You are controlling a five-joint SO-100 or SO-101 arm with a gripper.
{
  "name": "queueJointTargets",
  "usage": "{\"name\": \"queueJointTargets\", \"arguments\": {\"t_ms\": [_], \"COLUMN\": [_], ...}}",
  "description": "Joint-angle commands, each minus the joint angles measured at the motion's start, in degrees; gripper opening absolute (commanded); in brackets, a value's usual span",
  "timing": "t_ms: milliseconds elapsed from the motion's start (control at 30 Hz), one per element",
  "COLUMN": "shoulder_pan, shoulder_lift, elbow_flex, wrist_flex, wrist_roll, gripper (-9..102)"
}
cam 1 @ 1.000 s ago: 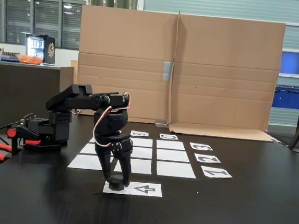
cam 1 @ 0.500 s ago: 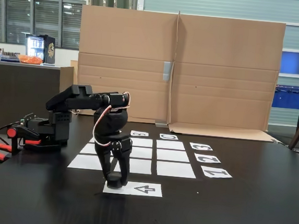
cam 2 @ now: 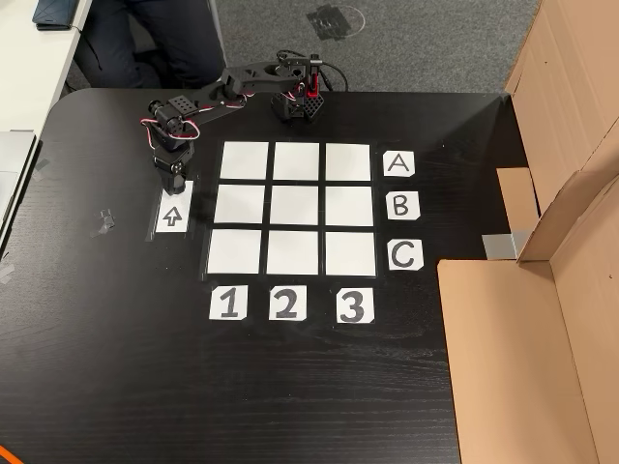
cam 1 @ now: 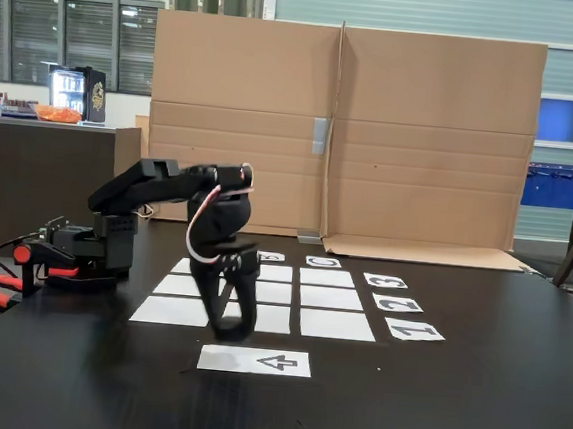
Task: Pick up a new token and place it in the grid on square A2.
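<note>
The black robot arm (cam 1: 159,178) has its jaws closed on the small black round token (cam 1: 228,328). It hangs just above the white paper sheet with the arrow (cam 2: 172,207), near the left edge of the dark tabletop (cam 2: 116,348) in the other view. Blank white square A2 (cam 2: 298,161) lies to the right in that view, past one square of the white paper grid (cam 2: 245,206).

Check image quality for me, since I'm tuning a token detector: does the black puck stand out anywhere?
Fixed view: dim, even light; the small black puck token blends into the black two-finger gripper and glossy dark table. Other view: brighter and sharp, white paper grid crisp, but the puck can't be told from the gripper.
</note>
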Motion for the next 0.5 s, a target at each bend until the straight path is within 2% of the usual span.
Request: {"name": "queueJointTargets", "arguments": {"t_ms": [0, 467], "shoulder_pan": [-1.76, -14.5], "shoulder_lift": [6.24, 26.1], "elbow_flex": [0.53, 17.67], "wrist_flex": [0.35, 0.35], "wrist_roll": [0.97, 3.34], "gripper": [13, 13]}}
